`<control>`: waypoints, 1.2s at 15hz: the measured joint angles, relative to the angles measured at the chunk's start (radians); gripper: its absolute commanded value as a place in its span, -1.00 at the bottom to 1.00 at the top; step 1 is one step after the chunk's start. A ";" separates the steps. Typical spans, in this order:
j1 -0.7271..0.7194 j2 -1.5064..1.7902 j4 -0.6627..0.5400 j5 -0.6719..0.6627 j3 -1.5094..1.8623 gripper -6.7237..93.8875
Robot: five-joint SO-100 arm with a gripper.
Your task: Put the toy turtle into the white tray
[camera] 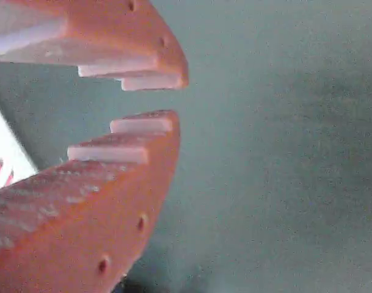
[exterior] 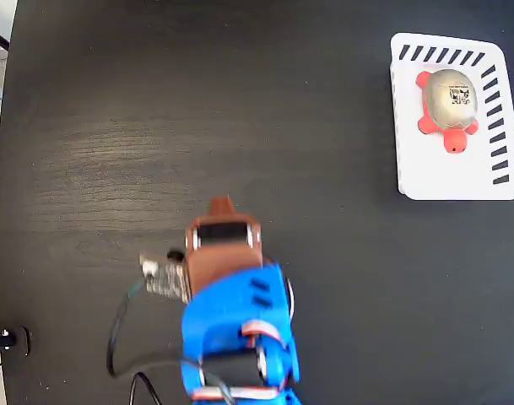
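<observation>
Two orange fingers fill the left of the wrist view, their stepped tips standing a little apart with only blurred grey surface showing in the gap; nothing is held between them. In the fixed view the gripper pokes out as a brown-orange tip above the arm's blue body, low in the middle of the black table, with a dark cable looping off to the arm's left side in the picture.

Well away from the gripper, up and to the right in the fixed view, lies the white tray, near the table's right edge. The toy turtle sits inside it, in the tray's upper half, well apart from the fingers. Its beige shell faces up with the small black-and-white mark on top, and its red-orange head points toward the lower right of the tray. Dark slanted slots run along the tray's top and right edges.
</observation>
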 measured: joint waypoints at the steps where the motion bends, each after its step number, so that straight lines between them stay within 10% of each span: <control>1: -0.009 0.077 -0.003 0.000 0.075 -0.86; 18: -0.018 0.756 0.347 0.044 0.410 -0.86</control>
